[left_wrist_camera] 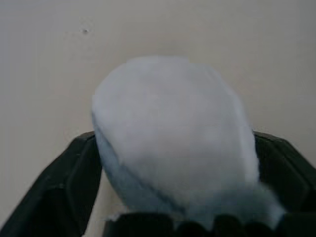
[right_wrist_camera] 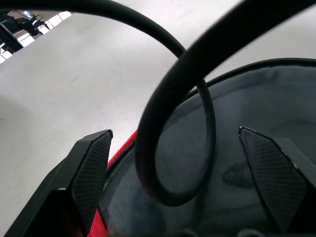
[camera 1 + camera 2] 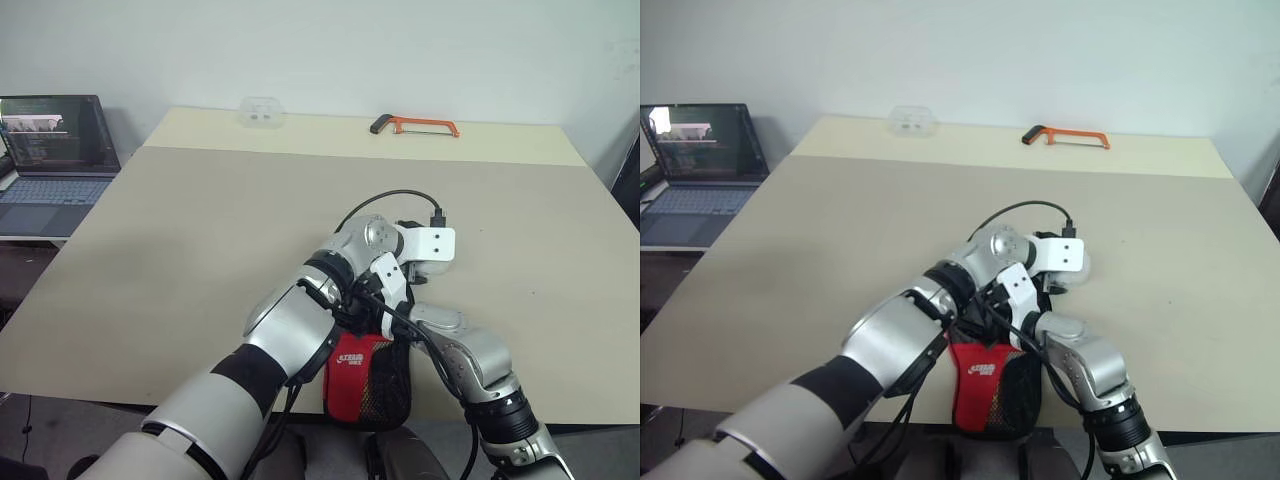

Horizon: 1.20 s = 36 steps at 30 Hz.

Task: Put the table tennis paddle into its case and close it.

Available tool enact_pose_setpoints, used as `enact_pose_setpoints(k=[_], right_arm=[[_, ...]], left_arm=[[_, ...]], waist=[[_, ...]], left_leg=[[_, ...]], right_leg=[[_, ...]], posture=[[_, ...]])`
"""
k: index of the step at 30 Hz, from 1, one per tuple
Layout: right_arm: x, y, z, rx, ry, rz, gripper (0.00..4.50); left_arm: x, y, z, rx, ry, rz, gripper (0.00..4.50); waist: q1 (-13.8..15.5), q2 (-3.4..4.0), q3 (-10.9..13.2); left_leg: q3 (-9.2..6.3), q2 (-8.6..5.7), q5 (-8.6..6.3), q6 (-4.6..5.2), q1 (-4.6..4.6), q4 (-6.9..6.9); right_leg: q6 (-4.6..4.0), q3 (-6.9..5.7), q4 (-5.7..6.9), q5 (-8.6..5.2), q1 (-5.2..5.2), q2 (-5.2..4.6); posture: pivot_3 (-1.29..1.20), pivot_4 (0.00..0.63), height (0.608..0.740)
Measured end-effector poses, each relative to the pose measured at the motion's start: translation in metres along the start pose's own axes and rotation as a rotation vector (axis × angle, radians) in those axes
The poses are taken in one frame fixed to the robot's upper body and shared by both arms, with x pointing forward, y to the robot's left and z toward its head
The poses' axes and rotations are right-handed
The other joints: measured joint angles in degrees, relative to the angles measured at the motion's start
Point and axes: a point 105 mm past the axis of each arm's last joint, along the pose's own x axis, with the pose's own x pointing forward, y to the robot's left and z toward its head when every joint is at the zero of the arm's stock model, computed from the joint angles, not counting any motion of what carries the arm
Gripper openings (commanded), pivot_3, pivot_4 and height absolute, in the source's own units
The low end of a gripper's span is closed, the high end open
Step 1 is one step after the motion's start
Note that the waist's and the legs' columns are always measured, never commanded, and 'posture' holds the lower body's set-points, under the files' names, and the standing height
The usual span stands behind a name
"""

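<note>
Case [image 3: 362, 385], red and mesh, hangs off the table edge between the right gripper's [image 2: 187, 173] spread fingers [image 2: 91, 168]; left fingers [image 1: 64, 187] released.

You get bright, even, diffuse light over the pale counter [image 3: 200, 250], with only soft shadows beneath the arms and no glare. Your left wrist view is blurred, and the close cable [image 2: 173, 123] in your right wrist view is soft-edged.

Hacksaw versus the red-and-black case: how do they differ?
The hacksaw is a thin orange frame; the case is red-and-black fabric with mesh. The hacksaw lies at the table's far edge, in plain sight; the case sits at the near edge, partly hidden.
</note>
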Motion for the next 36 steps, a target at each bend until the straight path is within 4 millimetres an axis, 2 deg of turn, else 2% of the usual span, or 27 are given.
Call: enact_pose_setpoints(k=[6,10,16,19,20,23,26,28,30,34,36], right_arm=[[0.002,0.000,0.001,0.007,0.001,0.013,4.50],[0.001,0.000,0.001,0.005,0.003,0.022,4.50],[0.001,0.000,0.000,0.000,0.007,0.034,4.50],[0.000,0.000,0.000,-0.012,0.013,0.046,4.50],[-0.002,-0.001,0.001,-0.029,0.015,0.049,4.50],[-0.006,-0.001,0.002,-0.056,0.022,0.063,4.50],[-0.019,-0.010,0.002,-0.099,0.053,0.033,4.50],[-0.035,-0.018,0.004,-0.153,0.099,0.000,4.50],[-0.056,-0.017,0.016,-0.216,0.118,0.011,4.50],[-0.086,-0.001,0.047,-0.349,0.092,0.074,4.50],[-0.103,-0.007,0.056,-0.380,0.112,0.060,4.50]], left_arm=[[-0.016,0.015,-0.009,0.008,-0.003,0.027,4.47],[-0.042,0.035,-0.011,0.027,-0.048,0.035,4.47],[-0.082,0.050,-0.012,0.023,-0.132,-0.020,4.47],[-0.112,0.063,-0.009,-0.014,-0.214,-0.015,4.47],[-0.127,0.068,-0.009,-0.055,-0.263,-0.011,4.47],[-0.164,0.074,-0.021,-0.155,-0.342,0.007,4.47],[-0.176,0.061,-0.048,-0.267,-0.335,0.001,4.47],[-0.179,0.047,-0.066,-0.366,-0.344,-0.022,4.47],[-0.183,0.033,-0.077,-0.454,-0.359,-0.032,4.47],[-0.176,0.006,-0.077,-0.477,-0.356,-0.071,4.47],[-0.169,-0.013,-0.075,-0.525,-0.378,-0.105,4.47]], waist=[[-0.2,0.00,0.0],[-0.3,0.01,0.0],[-0.4,0.02,0.0],[-0.5,0.03,0.0],[-0.5,0.03,0.0],[-0.8,0.06,0.0],[-0.7,0.09,0.1],[-0.3,0.09,0.2],[0.0,0.12,0.4],[0.4,0.12,0.4],[0.5,0.13,0.4]], left_leg=[[0.00,0.00,0.00,0.00,0.00,0.00],[0.01,0.01,0.00,0.00,-0.02,-0.01],[0.00,0.02,0.00,0.00,-0.04,-0.01],[-0.01,0.03,0.00,0.00,-0.06,-0.01],[0.00,0.04,0.00,0.00,-0.06,-0.01],[-0.01,0.08,0.00,0.00,-0.04,-0.01],[-0.06,0.08,0.00,0.00,-0.07,0.03],[-0.13,0.09,0.00,0.00,-0.20,0.13],[-0.15,0.10,0.00,0.00,-0.29,0.18],[-0.23,0.12,0.00,0.00,-0.29,0.16],[-0.20,0.11,0.00,0.00,-0.26,0.17]], right_leg=[[0.00,0.00,0.00,0.00,-0.01,0.01],[0.00,-0.01,-0.02,0.00,-0.01,0.01],[-0.03,-0.02,-0.03,0.02,-0.02,0.01],[-0.05,-0.02,-0.03,0.03,-0.03,0.01],[-0.05,-0.02,-0.02,0.03,-0.04,0.00],[-0.08,-0.04,0.00,0.04,-0.03,0.01],[-0.11,-0.05,0.02,0.06,-0.03,-0.02],[-0.13,-0.08,0.01,0.07,-0.06,-0.05],[-0.17,-0.09,0.00,0.09,-0.10,-0.06],[-0.22,-0.09,-0.01,0.12,-0.09,-0.05],[-0.22,-0.05,0.01,0.12,-0.06,-0.07]], posture=[[0.00,0.150,0.740],[0.00,0.150,0.740],[0.00,0.150,0.740],[0.00,0.150,0.740],[0.00,0.150,0.740],[0.00,0.150,0.740],[0.00,0.150,0.740],[0.00,0.150,0.740],[0.00,0.150,0.740],[0.00,0.150,0.740],[0.00,0.150,0.740]])
